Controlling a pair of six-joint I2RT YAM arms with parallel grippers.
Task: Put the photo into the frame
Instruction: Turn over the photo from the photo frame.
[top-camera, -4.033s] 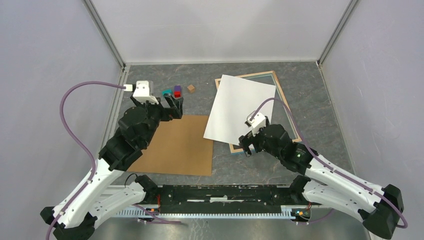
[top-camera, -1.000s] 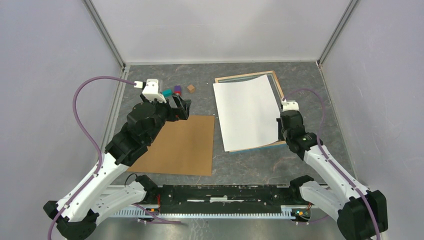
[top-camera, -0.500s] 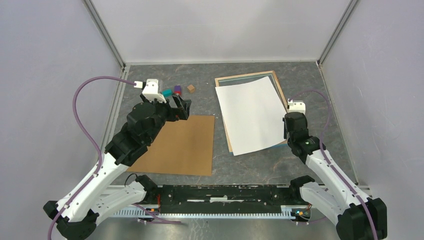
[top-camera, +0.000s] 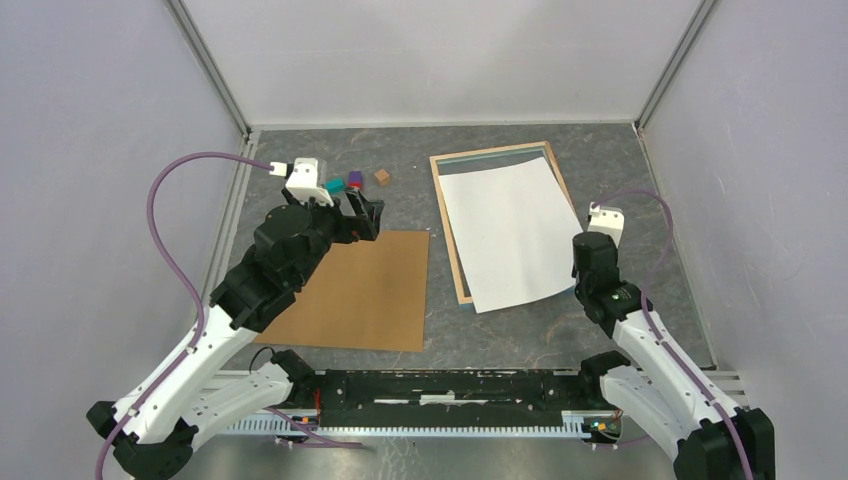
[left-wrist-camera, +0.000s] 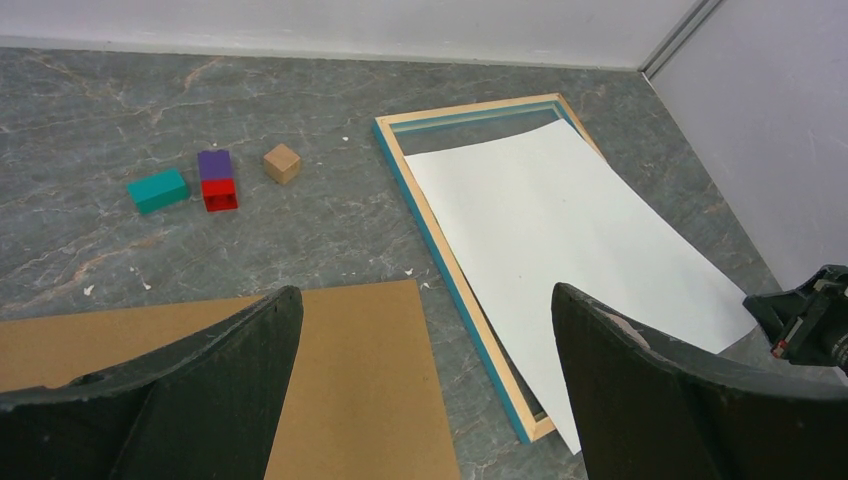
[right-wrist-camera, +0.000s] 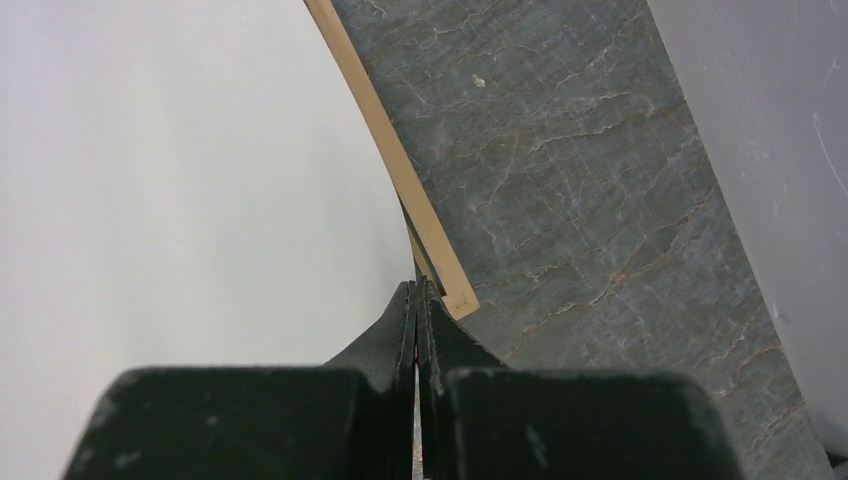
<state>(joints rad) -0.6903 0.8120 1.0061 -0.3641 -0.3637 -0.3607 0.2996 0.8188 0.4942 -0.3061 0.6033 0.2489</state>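
We are looking at the photo (top-camera: 505, 235) lying white-back-up across the frame (top-camera: 490, 153) on the right half of the counter (top-camera: 600, 160). It is sitting skewed: a strip of the frame's opening is showing at the far end, and the sheet's near edge is running out past the frame's near rail.

The right end effector (right-wrist-camera: 416, 300) is pressing its fingers together at the sheet's near right edge, right beside the frame's wooden corner, and we are reading that as a pinch on the photo's border. The left end effector (left-wrist-camera: 425, 298) is hanging spread wide above the brown backing board (top-camera: 355, 290), holding nothing.

We are judging the photo to be light, thin and floppy. It is likely to bow or crease if it is lifted by one point, and its printed face, turned down, may scuff if dragged hard. So we are favouring a hold on the plain border near a corner, with the sheet kept low and slid flat instead of hoisted. The frame looks stiff but light, so it may shift under a sideways push.
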